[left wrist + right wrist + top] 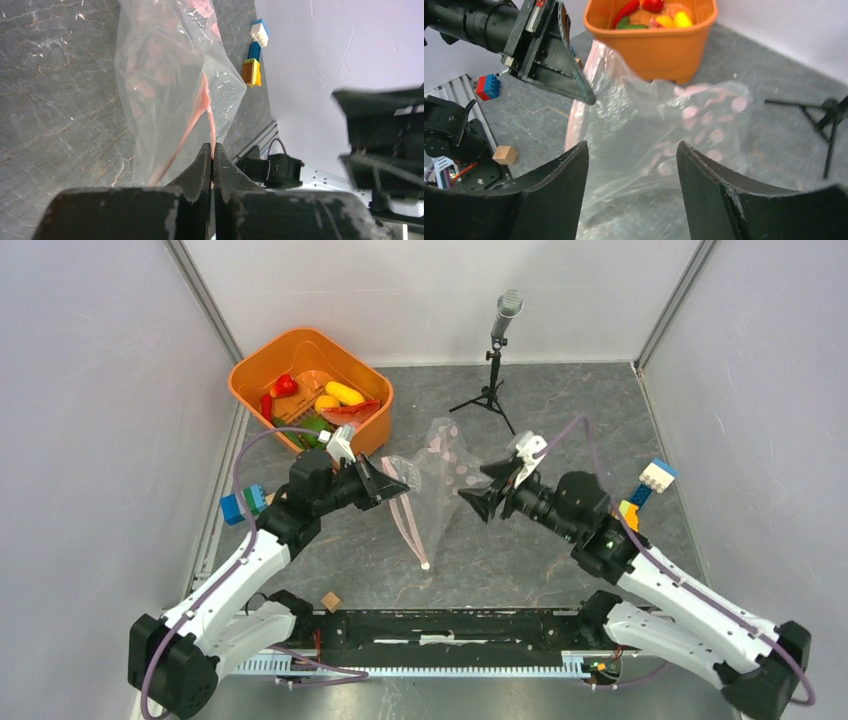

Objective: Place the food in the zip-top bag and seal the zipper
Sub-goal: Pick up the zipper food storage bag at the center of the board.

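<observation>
Top external view: the zip-top bag [445,465] is in the middle of the frame, above the gray surface [560,400]. The left claw [397,486] is squeezed tight on the bag's left edge. From the left wrist view, the fingers [200,170] are pressed together, and the pink zipper [202,107] runs right down into them. The right claw [470,502] is just beside the bag's right side. From the right wrist view, its two fingers [559,175] are wide apart, and the clear dotted bag shows between them. The food [335,398] sits in the orange basket [245,375] in the upper left of the frame.
</observation>
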`<state>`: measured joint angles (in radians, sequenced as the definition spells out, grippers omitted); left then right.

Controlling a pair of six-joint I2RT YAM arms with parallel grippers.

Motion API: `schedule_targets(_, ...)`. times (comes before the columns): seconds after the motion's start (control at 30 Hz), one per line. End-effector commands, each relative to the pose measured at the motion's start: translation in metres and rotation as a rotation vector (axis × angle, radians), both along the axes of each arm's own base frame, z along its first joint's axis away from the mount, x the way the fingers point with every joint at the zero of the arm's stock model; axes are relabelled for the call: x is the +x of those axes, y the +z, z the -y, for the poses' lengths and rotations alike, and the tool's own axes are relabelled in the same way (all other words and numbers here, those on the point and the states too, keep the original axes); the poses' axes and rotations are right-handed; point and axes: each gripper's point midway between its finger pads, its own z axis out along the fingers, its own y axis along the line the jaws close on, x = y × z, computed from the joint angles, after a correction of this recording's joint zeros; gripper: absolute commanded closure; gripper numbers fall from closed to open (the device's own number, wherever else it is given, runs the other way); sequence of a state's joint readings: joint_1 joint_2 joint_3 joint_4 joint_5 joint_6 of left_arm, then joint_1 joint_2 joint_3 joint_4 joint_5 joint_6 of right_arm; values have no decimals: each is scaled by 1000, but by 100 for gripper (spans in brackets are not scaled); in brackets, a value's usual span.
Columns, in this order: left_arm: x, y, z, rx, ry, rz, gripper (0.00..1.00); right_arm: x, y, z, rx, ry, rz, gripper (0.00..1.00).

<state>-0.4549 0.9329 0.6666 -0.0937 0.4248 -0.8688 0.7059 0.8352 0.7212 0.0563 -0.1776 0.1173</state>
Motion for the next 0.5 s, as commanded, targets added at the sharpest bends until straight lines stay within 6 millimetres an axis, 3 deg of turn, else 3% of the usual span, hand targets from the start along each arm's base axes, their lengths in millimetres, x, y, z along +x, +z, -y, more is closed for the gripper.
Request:
schedule_targets(0.0, 13, 28, 10, -96, 101, -33, 98, -9, -43, 1, -13, -255, -142, 32)
schedule_targets(0.2, 12, 20, 7, -87, 189, -80, 98, -53, -47, -54, -99, -294, -40, 29)
schedule_targets(0.47, 10, 18, -3, -66, 263, -105, 98, -53, -57, -82, -132, -454, 26, 29)
